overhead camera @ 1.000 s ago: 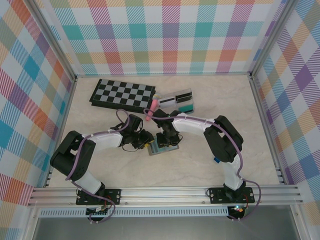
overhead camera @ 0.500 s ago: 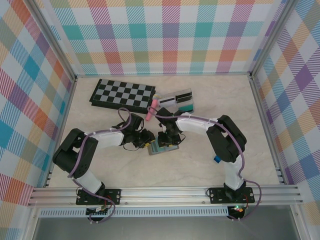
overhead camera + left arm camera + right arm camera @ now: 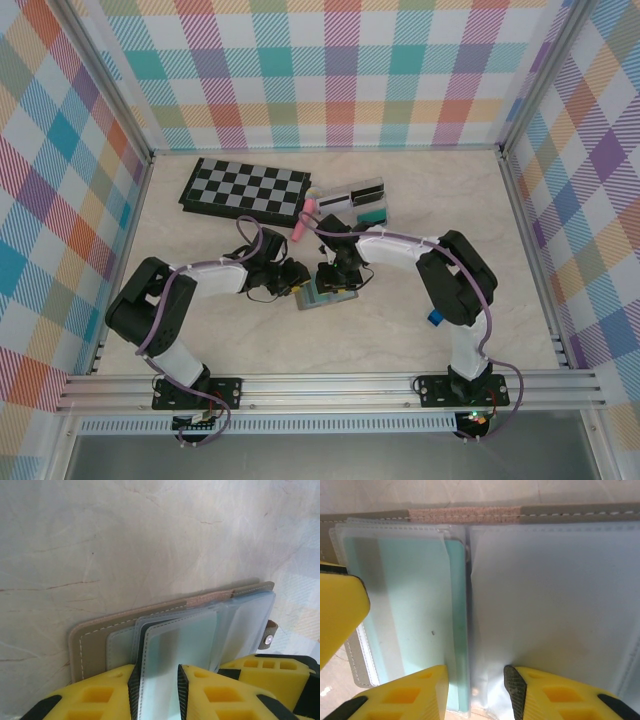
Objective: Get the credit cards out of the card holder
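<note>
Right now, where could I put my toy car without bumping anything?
The table is bare right of the clear box to the side wall, and in front, between the card holder and the near rail. Crowded: the middle, where the left gripper and right gripper meet at the holder, and by the checkerboard.

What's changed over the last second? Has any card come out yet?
Very little. Both arms' elbows drifted slightly to the right. The left gripper and right gripper stay with their jaws at the card holder, which has not moved. No card is out. The chessboard and clear box are unmoved.
</note>
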